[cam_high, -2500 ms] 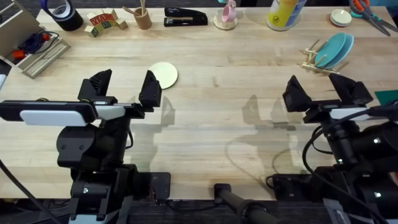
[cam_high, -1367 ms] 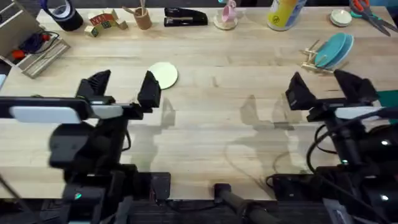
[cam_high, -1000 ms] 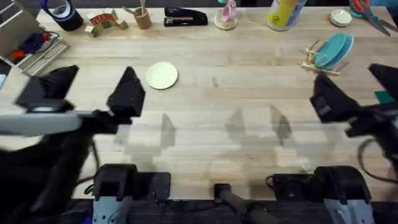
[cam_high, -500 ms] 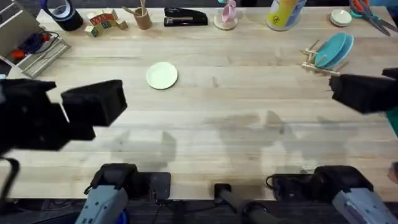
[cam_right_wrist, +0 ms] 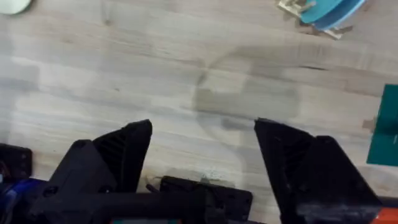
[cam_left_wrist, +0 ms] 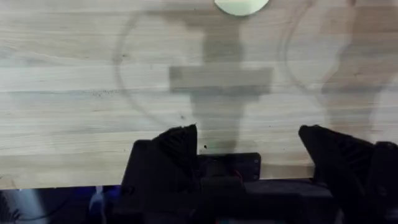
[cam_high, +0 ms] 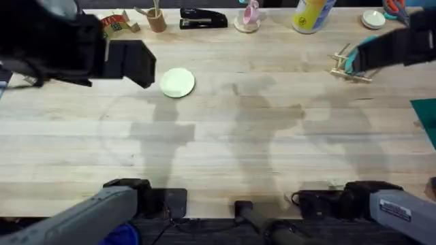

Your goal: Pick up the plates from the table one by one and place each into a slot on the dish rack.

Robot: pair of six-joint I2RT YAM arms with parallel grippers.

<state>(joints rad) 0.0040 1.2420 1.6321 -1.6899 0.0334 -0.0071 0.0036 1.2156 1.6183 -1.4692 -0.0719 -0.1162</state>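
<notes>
Currently, scene: a large light-wood plank table (cam_high: 225, 150) seen from above, with both robot arms raised high over it.
Plate to pick: one small, round, flat, pale cream-yellow plate (cam_high: 178, 83) lies flat on the table's left half, apart from other things; its edge also shows in the left wrist view (cam_left_wrist: 242, 5).
Dish rack: a small light-wood rack of thin sticks (cam_high: 347, 67) stands at the far right, with teal round plates (cam_high: 364, 54) upright in its slots; the right wrist view shows it too (cam_right_wrist: 298, 9).
Left gripper: (cam_left_wrist: 249, 140) black fingers spread wide, holding nothing, high above the table near the cream plate.
Right gripper: (cam_right_wrist: 202, 130) black fingers spread wide, empty, hanging near the rack.
Handling: the plate looks light, stiff and smooth, so likely slippery; lying flat, it offers only its thin rim, the probable place to pinch.
Writing: none can be read; the clutter along the far edge is too small to make out.
</notes>
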